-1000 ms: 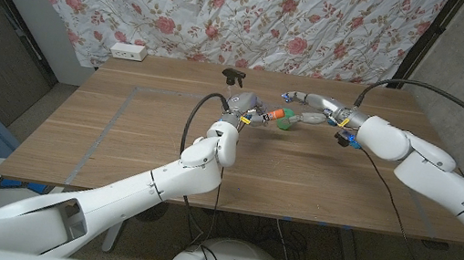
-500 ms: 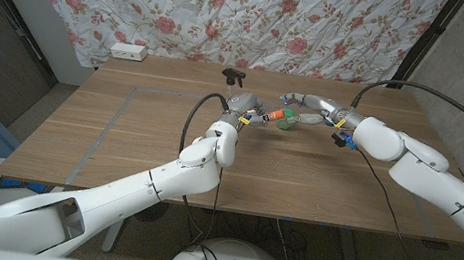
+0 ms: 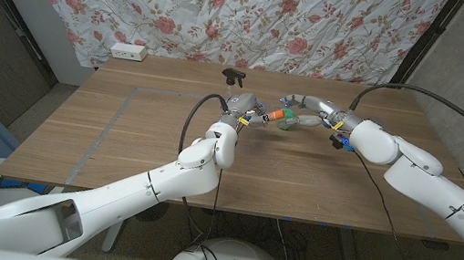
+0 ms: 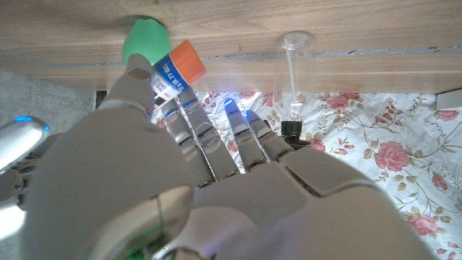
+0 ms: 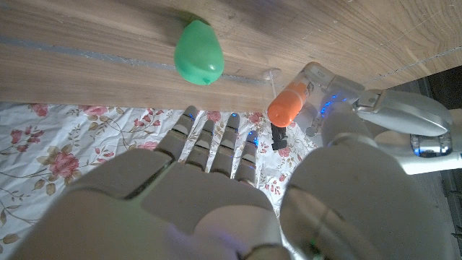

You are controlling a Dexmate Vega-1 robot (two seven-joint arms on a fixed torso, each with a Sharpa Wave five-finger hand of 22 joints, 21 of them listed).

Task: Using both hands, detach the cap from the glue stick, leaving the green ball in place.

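We see the glue stick (image 3: 273, 115) raised off the wooden surface (image 3: 121, 132), near the far middle of it, held in our left hand (image 3: 247, 110). In the left wrist view our fingers (image 4: 141, 79) wrap the blue-and-white labelled body, and the orange cap (image 4: 187, 59) pokes out past them. The green ball (image 3: 285, 125) lies on the surface just beside the glue stick, on the side toward our right hand (image 3: 308, 104). That hand hovers close to the cap end, its fingers (image 5: 216, 137) stretched out and slightly apart, holding nothing that we can see. A clear spray bottle with a black top stands on the surface beyond the glue stick, toward the flowered curtain (image 3: 258, 14).
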